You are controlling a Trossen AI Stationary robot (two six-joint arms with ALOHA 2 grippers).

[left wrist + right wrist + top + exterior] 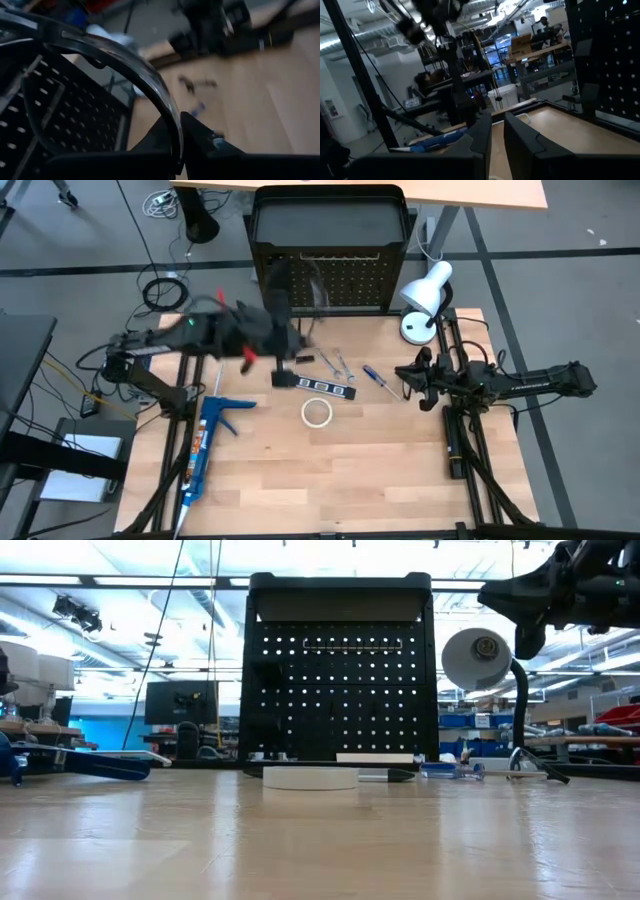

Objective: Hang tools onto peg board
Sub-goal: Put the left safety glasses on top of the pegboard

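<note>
My left fingers [200, 135] are clamped on clear safety glasses [150, 85], held up just in front of the peg board [345, 275]; they arc toward the holes. My right gripper [412, 380] waits slightly open and empty near the lamp [425, 295], farther from the board.

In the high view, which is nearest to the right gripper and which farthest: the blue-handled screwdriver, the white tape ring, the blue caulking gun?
Measured from the right gripper, parked at the table's right side:
1. Blue-handled screwdriver: just beside it, toward the table's middle.
2. White tape ring: near the table's centre.
3. Blue caulking gun: at the left side, clearly farthest.
</note>
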